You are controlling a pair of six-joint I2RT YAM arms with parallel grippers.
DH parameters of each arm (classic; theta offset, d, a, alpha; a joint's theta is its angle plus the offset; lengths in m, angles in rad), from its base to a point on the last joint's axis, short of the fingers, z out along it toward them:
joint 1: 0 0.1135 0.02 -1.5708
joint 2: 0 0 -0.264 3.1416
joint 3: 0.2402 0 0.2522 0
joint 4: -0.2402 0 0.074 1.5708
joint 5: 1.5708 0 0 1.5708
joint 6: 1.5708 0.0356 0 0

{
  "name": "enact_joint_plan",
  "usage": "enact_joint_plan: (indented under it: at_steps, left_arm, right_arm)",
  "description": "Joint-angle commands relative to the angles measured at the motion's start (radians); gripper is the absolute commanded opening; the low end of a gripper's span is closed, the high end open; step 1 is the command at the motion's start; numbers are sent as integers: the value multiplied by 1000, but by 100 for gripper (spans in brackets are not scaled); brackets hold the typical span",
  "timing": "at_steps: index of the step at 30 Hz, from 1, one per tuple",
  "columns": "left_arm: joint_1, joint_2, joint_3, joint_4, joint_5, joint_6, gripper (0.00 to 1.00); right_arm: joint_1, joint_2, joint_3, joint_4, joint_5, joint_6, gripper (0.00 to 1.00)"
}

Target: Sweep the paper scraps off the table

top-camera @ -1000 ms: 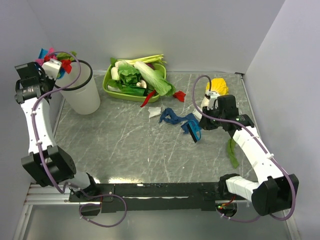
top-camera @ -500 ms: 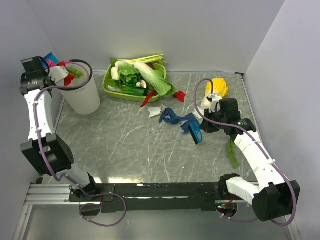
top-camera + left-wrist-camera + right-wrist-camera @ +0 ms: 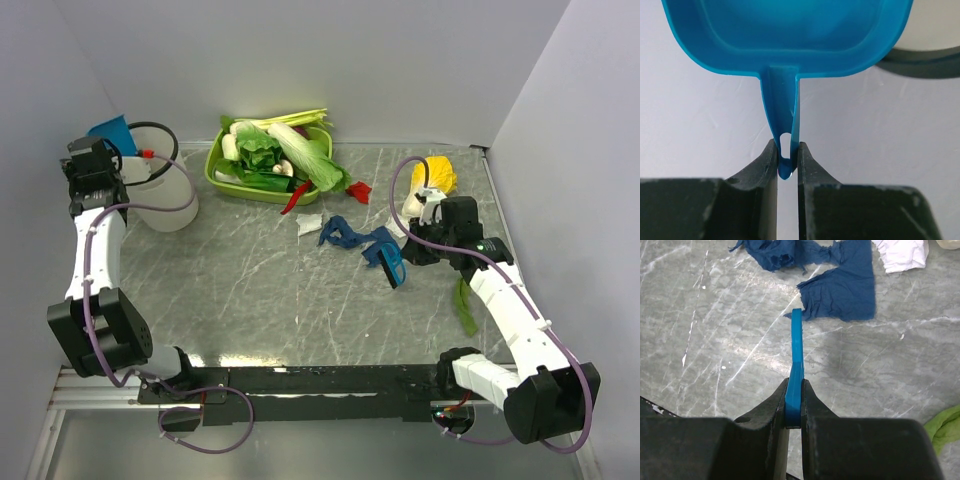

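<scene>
- Left gripper [image 3: 788, 165], clamping the dustpan [image 3: 790, 30] by its handle, has swung back off the bin [image 3: 168, 205].
- We find paper scraps [image 3: 345, 236] on the table [image 3: 250, 290], 10 o'clock from the nearer right gripper [image 3: 413, 250], which is gripping a brush [image 3: 392, 266].

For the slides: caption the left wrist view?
Left tool shut on dustpan handle, pan beside the bin rim.

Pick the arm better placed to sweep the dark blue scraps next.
Right. The right gripper, shut on a thin blue tool, sits just beside the dark blue scraps; the left gripper holds the dustpan over by the white bin.
</scene>
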Motion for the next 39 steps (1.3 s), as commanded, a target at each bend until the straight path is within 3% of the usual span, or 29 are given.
enact_joint_plan:
  at_steps: [1, 5, 9, 15, 17, 23, 28, 32, 35, 39]
  left_arm:
    - [1, -11, 93, 30, -48, -3, 1]
    - [-1, -10, 105, 75, -39, -59, 1]
    - [1, -10, 215, 95, 19, -275, 1]
    - [-47, 78, 487, -131, 32, -531, 1]
    - [-100, 67, 501, -191, 62, -578, 1]
    - [-315, -85, 313, -334, 231, -665, 1]
    - [-536, -139, 148, -496, 257, -783, 1]
    - [-602, -140, 69, -627, 361, -909, 1]
    - [-657, -148, -39, -679, 435, -912, 1]
    - [-705, -137, -223, -629, 496, -943, 1]
  right_arm:
    - [-7, 2, 7, 25, -21, 13, 0]
    - [-7, 5, 10, 28, -19, 13, 0]
    - [-7, -4, 12, 23, -16, 3, 0]
    - [-7, 16, 58, 26, -13, -24, 0]
    - [-7, 31, 85, 32, 2, -61, 0]
    - [-7, 97, 183, 52, 28, -144, 0]
    - [-7, 201, 271, 65, 22, -237, 0]
    - [-5, 281, 367, 63, 27, -280, 0]
    - [1, 337, 426, 66, 49, -335, 0]
    - [24, 384, 466, 97, 99, -508, 0]
